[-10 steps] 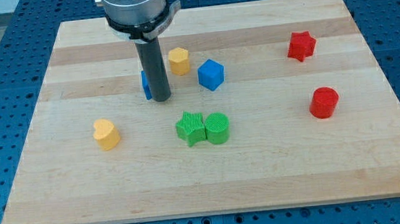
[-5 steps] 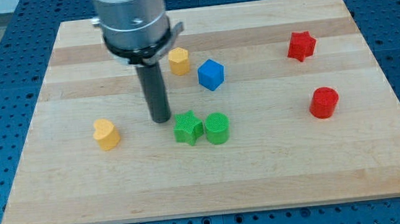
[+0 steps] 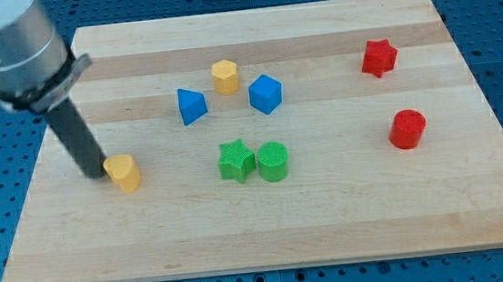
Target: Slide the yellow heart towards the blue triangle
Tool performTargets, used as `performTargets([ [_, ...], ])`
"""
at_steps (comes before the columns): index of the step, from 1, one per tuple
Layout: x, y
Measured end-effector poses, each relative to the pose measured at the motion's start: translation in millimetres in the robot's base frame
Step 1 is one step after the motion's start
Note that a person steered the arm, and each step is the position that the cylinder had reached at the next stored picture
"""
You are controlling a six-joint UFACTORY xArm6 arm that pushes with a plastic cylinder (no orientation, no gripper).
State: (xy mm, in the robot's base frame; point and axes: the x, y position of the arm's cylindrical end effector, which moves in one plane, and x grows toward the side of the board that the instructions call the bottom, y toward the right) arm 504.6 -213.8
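Rod tip at the yellow heart's left flank, ready to shove it toward the blue triangle.

Nearest the view's bottom sat the yellow heart (image 3: 124, 173), on the left part of the desk (image 3: 268, 231), with the tip (image 3: 94, 172) touching or just beside its left side; the arm carried no gripper, only a plain rod, so there was nothing to open or close. Right of the heart lay the green star (image 3: 236, 161) and green cylinder (image 3: 272, 161), touching. Farther up stood the blue triangle (image 3: 191, 105), well apart from the heart. The heart looked small, light and rigid, likely to slide easily yet swivel if pushed off-centre; contact belonged on its lower-left face, opposite the triangle.
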Motion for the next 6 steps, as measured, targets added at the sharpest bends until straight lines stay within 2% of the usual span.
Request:
performTargets([
  [1,17,0],
  [2,16,16],
  [3,-23,61],
  [4,-26,72],
  [6,-26,52],
])
